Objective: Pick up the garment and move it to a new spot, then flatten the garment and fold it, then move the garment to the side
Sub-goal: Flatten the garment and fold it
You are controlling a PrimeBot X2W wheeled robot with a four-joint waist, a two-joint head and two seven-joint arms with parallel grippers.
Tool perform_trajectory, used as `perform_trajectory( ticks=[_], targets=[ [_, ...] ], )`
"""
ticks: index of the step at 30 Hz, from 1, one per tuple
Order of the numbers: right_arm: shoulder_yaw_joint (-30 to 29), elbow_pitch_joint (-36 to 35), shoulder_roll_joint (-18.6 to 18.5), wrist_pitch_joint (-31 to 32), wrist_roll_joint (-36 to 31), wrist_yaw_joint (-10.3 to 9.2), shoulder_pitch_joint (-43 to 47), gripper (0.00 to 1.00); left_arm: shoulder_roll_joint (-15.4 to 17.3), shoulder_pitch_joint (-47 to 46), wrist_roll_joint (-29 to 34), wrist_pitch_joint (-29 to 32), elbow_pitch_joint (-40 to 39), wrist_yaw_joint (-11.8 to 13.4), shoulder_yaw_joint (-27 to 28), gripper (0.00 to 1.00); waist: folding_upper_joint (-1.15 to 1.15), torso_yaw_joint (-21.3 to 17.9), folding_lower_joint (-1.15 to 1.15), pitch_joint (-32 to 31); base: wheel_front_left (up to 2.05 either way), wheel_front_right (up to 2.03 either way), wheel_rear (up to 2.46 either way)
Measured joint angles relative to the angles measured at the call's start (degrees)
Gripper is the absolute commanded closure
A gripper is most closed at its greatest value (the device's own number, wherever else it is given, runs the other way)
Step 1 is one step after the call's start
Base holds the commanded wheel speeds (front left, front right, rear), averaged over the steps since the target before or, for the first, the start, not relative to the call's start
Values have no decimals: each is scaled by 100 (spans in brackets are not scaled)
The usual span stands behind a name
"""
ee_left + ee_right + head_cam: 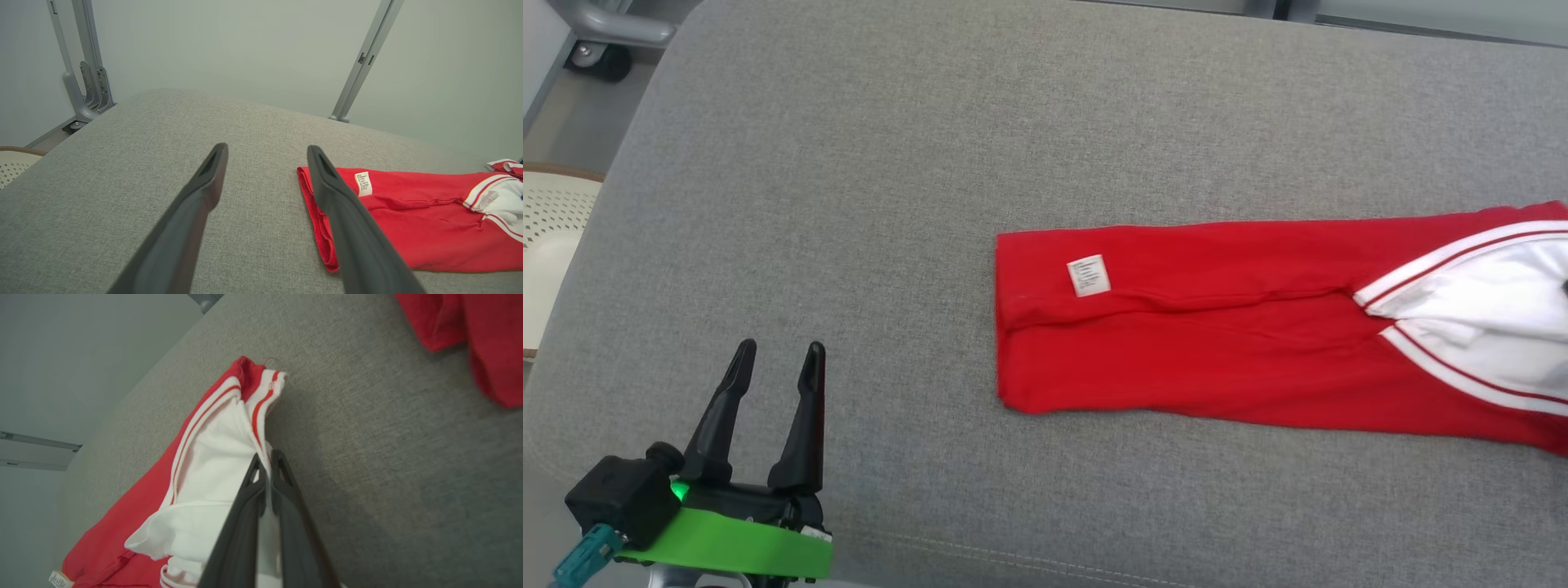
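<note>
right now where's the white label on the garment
In the head view the care label lies on the red garment near its left end, just above the lengthwise fold, right of the open left gripper.

Clearance around garment (1217,359)
Grey pad (849,204) bare left of garment & along its far side: open approach. Obstacles: L gripper (780,349) hovering near-left of garment; metal frame (88,77) well beyond it, off pad's far-left corner.
</note>
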Motion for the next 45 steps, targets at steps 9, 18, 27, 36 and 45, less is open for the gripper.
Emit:
perform_trajectory(
  ticks=[9,18,27,36,45],
  targets=[
    [-541,-412,-677,207,304,81,-9,100,-85,1,2,0,20,-53,49,0,0,-43,0,-94,0,0,0],
    [686,-2119,44,1134,701,632,-245,100,-188,5,62,0,55,-156,14,0,0,-79,0,-77,0,0,0],
    [1784,-2830,771,1325,214,501,-594,100,-147,-99,198,0,144,-347,-277,0,0,-50,0,139,0,0,0],
    [2365,-2502,1271,1123,-525,97,-631,100,-189,-279,211,0,319,-396,-289,0,0,124,0,282,0,0,0],
    [2752,-2264,1638,1024,-868,-89,-915,100,-234,-366,211,0,437,-454,-302,0,0,132,0,324,0,0,0]
  ],
)
